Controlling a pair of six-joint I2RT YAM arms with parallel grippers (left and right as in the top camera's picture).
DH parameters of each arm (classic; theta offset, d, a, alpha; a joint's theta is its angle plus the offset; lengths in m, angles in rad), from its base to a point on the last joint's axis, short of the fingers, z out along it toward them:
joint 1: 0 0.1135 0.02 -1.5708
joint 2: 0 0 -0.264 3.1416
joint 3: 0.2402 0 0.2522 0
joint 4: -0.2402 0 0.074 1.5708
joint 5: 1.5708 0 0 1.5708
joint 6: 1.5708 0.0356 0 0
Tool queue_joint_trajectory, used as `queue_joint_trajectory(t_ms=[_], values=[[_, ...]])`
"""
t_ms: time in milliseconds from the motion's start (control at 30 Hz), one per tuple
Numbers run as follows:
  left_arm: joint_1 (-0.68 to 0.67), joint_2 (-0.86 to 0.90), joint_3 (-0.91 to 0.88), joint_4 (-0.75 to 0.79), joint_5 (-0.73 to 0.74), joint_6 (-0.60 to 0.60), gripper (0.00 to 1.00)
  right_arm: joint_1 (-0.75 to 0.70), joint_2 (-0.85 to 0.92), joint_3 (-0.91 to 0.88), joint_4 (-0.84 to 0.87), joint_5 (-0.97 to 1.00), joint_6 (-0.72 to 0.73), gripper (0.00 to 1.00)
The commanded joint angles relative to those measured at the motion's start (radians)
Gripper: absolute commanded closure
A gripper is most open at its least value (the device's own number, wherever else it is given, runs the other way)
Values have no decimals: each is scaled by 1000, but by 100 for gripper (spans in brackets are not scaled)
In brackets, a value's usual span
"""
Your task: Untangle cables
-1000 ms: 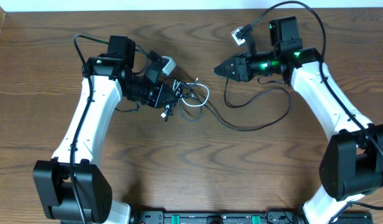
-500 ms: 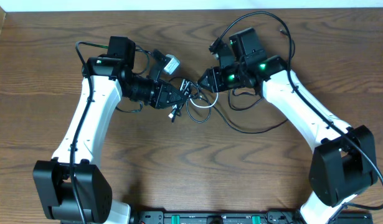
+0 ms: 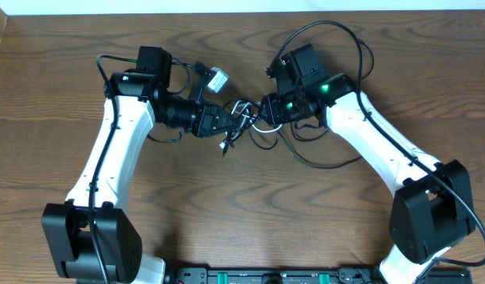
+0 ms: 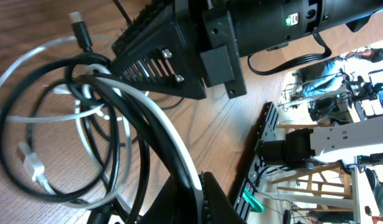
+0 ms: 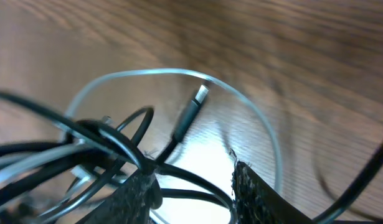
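The cables lie as a tangle (image 3: 248, 120) at the middle of the table, between my two grippers. My left gripper (image 3: 229, 120) is shut on the black cord (image 4: 138, 118) and the white cord (image 4: 169, 134), both pinched between its fingers (image 4: 213, 199). My right gripper (image 3: 262, 110) is pushed into the tangle from the right. It stands open, and black loops (image 5: 197, 177) cross the gap between its fingers (image 5: 253, 193) without being pinched. A black plug end (image 5: 190, 115) points up inside a white loop (image 5: 179, 73). A long run of black cord (image 3: 325, 162) trails off to the right.
The table is dark brown wood (image 3: 250, 213). The right gripper's black body (image 4: 179, 56) sits close above the coils in the left wrist view. Thick black robot wires (image 3: 337, 28) arch over the right arm. A black rail (image 3: 266, 276) lines the front edge.
My right arm has come down into the tangle, its fingers now around black loops. My left gripper has shifted slightly right, still holding the cords.
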Motion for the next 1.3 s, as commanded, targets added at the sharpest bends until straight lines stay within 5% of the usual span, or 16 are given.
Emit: queue_joint_trajectory(t_ms=[0, 233, 633, 900, 1133, 1267], values=[[-2, -13, 5, -6, 63, 24, 93, 1, -1, 6, -16, 124, -5, 61], [-2, -13, 5, -6, 118, 24, 93, 4, 5, 5, 13, 139, -5, 59], [-2, -13, 5, -6, 83, 23, 93, -32, 113, 5, -103, 666, -1, 57], [14, -13, 5, -6, 41, 18, 93, -159, 134, 5, -131, 682, 22, 56], [104, -13, 5, 2, -239, -207, 93, -268, 134, 4, -168, 678, 22, 56], [145, -13, 5, 21, -311, -318, 93, -296, 134, 3, -164, 511, 22, 57]])
